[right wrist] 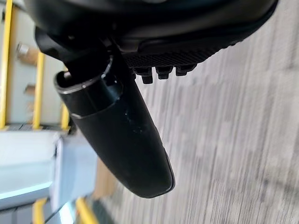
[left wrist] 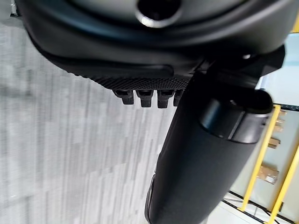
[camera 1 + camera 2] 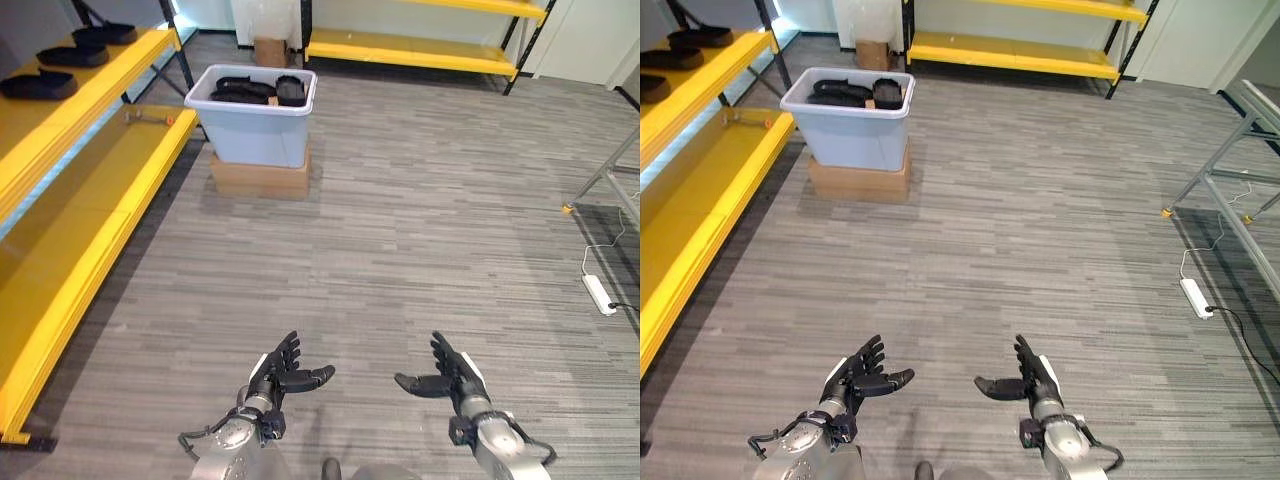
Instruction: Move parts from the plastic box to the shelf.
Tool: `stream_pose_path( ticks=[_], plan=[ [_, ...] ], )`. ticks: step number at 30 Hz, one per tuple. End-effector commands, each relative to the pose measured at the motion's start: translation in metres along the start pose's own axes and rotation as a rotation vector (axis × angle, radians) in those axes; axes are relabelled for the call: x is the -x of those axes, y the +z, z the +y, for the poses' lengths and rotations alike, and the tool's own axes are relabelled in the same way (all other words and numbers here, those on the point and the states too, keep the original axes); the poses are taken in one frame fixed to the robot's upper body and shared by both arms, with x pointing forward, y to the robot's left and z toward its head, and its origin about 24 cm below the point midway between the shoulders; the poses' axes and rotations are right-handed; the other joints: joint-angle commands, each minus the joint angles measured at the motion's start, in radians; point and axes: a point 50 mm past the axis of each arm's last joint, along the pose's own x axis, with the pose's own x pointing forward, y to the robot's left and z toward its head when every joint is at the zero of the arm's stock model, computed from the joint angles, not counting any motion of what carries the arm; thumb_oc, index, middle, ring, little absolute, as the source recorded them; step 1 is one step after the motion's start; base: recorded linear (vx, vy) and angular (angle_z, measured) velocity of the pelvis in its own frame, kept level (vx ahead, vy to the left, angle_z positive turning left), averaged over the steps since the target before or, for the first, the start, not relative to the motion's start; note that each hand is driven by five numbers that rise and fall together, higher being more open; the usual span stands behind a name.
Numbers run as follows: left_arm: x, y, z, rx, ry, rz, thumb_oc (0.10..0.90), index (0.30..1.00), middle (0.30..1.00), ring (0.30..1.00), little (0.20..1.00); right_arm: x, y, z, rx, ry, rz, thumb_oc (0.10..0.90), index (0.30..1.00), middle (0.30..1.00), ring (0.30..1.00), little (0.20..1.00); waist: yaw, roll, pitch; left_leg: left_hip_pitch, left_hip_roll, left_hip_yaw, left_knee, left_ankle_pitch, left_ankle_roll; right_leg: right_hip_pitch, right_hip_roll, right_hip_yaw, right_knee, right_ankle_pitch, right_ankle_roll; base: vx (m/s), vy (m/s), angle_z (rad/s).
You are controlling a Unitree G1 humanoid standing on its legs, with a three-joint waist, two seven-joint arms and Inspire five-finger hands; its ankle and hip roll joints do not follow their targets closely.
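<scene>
I am looking down at a wide grey plank floor [image 3: 420, 250], with a long yellow shelf [image 3: 70, 240] running along my left side and a second yellow shelf [image 3: 410, 48] across the far end of the room. On the upper tier of the left shelf lie a few flat black parts [image 3: 40, 85], partly cut off by the edge of the picture. The pale grey plastic box [image 3: 255, 125] stands far ahead and to the left, just beside the far end of the left shelf, sitting on a low cardboard box [image 3: 260, 178]; it is well apart from both my hands. Inside it I can see dark black parts [image 3: 255, 90] heaped together, but they are too small to tell one from another. My left hand [image 3: 283, 372] and right hand [image 3: 447, 375] hover low in front of me above the floor, palms turned toward each other, fingers spread and relaxed, thumbs pointing inward, each holding nothing. A white power strip [image 3: 599, 293] lies on the floor at the right, near a grey metal frame [image 3: 605, 180] that is cut off at the edge.
</scene>
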Motion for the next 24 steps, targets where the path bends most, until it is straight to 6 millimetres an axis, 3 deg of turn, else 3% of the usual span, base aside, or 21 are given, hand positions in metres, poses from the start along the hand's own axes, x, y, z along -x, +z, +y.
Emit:
stream_pose_path(
  ticks=[1, 2, 3, 5, 6, 8, 10, 11, 12, 13, 15, 18, 20, 24],
  plan=[
    [0.000, 0.054, -0.018, 0.007, -0.108, -0.267, 0.900, 1.000, 1.000, 1.000, 1.000, -0.001, 0.045, -0.002, 0.022, 0.037, -0.222, 0.900, 1.000, 1.000, 1.000, 1.000, 0.012, 0.039, -0.046, 0.138, 0.022, -0.017, 0.003, 0.019, -0.060, -0.052, -0.201, 0.076, 0.044, 0.072, 0.105, 0.30, 0.342, -0.57],
    [-0.002, 0.062, -0.022, -0.020, -0.138, -0.292, 0.900, 1.000, 1.000, 1.000, 1.000, -0.001, 0.048, -0.002, 0.017, 0.035, -0.234, 0.900, 1.000, 1.000, 1.000, 1.000, 0.010, 0.029, -0.049, 0.122, -0.023, 0.002, 0.060, -0.025, -0.049, -0.029, -0.253, 0.083, 0.020, 0.119, 0.138, 0.21, 0.244, -0.40],
    [-0.002, 0.062, -0.022, -0.020, -0.138, -0.292, 0.900, 1.000, 1.000, 1.000, 1.000, -0.001, 0.048, -0.002, 0.017, 0.034, -0.234, 0.900, 1.000, 1.000, 1.000, 1.000, 0.010, 0.028, -0.049, 0.120, -0.025, 0.002, 0.065, -0.028, -0.048, -0.027, -0.255, 0.083, 0.018, 0.119, 0.139, 0.31, 0.372, -0.13],
    [-0.004, 0.069, -0.023, -0.038, -0.150, -0.314, 0.900, 1.000, 1.000, 1.000, 1.000, -0.002, 0.055, 0.000, 0.014, 0.037, -0.259, 0.900, 1.000, 1.000, 1.000, 1.000, 0.011, 0.023, -0.058, 0.094, -0.071, 0.019, 0.133, -0.086, -0.029, -0.025, -0.309, 0.088, 0.012, 0.176, 0.158, 0.25, 0.322, 0.24],
    [-0.006, 0.074, -0.024, -0.064, -0.152, -0.324, 0.900, 1.000, 1.000, 1.000, 1.000, -0.002, 0.056, 0.003, -0.006, 0.040, -0.266, 0.900, 1.000, 1.000, 1.000, 1.000, 0.005, 0.020, -0.068, 0.065, -0.121, 0.019, 0.200, -0.135, -0.006, -0.031, -0.340, 0.116, 0.029, 0.233, 0.159, 0.30, 0.387, 0.19],
    [-0.007, 0.076, -0.024, -0.078, -0.152, -0.332, 0.900, 1.000, 1.000, 1.000, 1.000, -0.002, 0.056, 0.004, -0.016, 0.047, -0.268, 0.900, 1.000, 1.000, 1.000, 1.000, -0.004, 0.028, -0.069, 0.065, -0.163, 0.013, 0.238, -0.181, 0.025, -0.067, -0.357, 0.143, 0.122, 0.317, 0.143, 0.27, 0.361, 0.05],
    [-0.007, 0.079, -0.022, -0.088, -0.138, -0.342, 0.900, 1.000, 1.000, 1.000, 1.000, -0.003, 0.056, 0.007, -0.017, 0.054, -0.269, 0.900, 1.000, 1.000, 1.000, 1.000, -0.017, 0.058, -0.050, 0.109, -0.196, 0.017, 0.228, -0.208, 0.065, -0.174, -0.343, 0.147, 0.300, 0.402, 0.111, 0.32, 0.477, 0.29],
    [-0.007, 0.078, -0.016, -0.085, -0.109, -0.335, 0.900, 1.000, 1.000, 1.000, 1.000, -0.004, 0.054, 0.009, -0.015, 0.052, -0.261, 0.900, 1.000, 1.000, 1.000, 1.000, -0.015, 0.071, -0.038, 0.154, -0.209, 0.046, 0.214, -0.236, 0.084, -0.228, -0.363, 0.050, 0.356, 0.394, 0.107, 0.29, 0.409, 0.41],
    [-0.007, 0.078, -0.016, -0.085, -0.109, -0.335, 0.900, 1.000, 1.000, 1.000, 1.000, -0.004, 0.054, 0.009, -0.015, 0.053, -0.261, 0.900, 1.000, 1.000, 1.000, 1.000, -0.016, 0.070, -0.036, 0.155, -0.210, 0.045, 0.215, -0.238, 0.084, -0.226, -0.364, 0.048, 0.358, 0.391, 0.107, 0.43, 0.400, 0.10],
    [-0.006, 0.070, -0.012, -0.071, -0.092, -0.306, 0.900, 1.000, 1.000, 1.000, 1.000, -0.004, 0.055, 0.007, -0.023, 0.049, -0.262, 0.900, 1.000, 1.000, 1.000, 1.000, -0.042, 0.082, -0.025, 0.222, -0.227, 0.057, 0.185, -0.250, 0.091, -0.329, -0.285, -0.004, 0.350, 0.271, 0.107, 0.28, 0.183, 0.04],
    [-0.005, 0.068, -0.011, -0.065, -0.090, -0.300, 0.900, 1.000, 1.000, 1.000, 1.000, -0.003, 0.055, 0.006, -0.027, 0.046, -0.264, 0.900, 1.000, 1.000, 1.000, 1.000, -0.048, 0.079, -0.017, 0.256, -0.235, 0.063, 0.174, -0.270, 0.093, -0.340, -0.284, -0.037, 0.312, 0.253, 0.111, 0.29, 0.129, 0.04],
    [-0.005, 0.067, -0.010, -0.058, -0.087, -0.299, 0.900, 1.000, 1.000, 1.000, 1.000, -0.003, 0.055, 0.002, -0.026, 0.033, -0.266, 0.900, 1.000, 1.000, 1.000, 1.000, -0.076, 0.066, -0.006, 0.321, -0.266, 0.059, 0.173, -0.300, 0.085, -0.395, -0.263, -0.075, 0.160, 0.257, 0.134, 0.33, 0.036, 0.19],
    [-0.005, 0.068, -0.012, -0.060, -0.099, -0.309, 0.900, 1.000, 1.000, 1.000, 1.000, -0.002, 0.053, 0.000, -0.023, 0.027, -0.262, 0.900, 1.000, 1.000, 1.000, 1.000, -0.089, 0.065, -0.004, 0.361, -0.270, 0.055, 0.181, -0.322, 0.075, -0.361, -0.253, -0.091, 0.060, 0.263, 0.143, 0.35, -0.017, 0.05],
    [-0.005, 0.068, -0.017, -0.050, -0.115, -0.321, 0.900, 1.000, 1.000, 1.000, 1.000, -0.001, 0.049, -0.001, -0.012, 0.031, -0.250, 0.900, 1.000, 1.000, 1.000, 1.000, -0.093, 0.071, -0.022, 0.444, -0.272, 0.049, 0.180, -0.330, 0.058, -0.368, -0.226, -0.155, -0.025, 0.297, 0.143, 0.39, -0.049, 0.20]
  ],
)
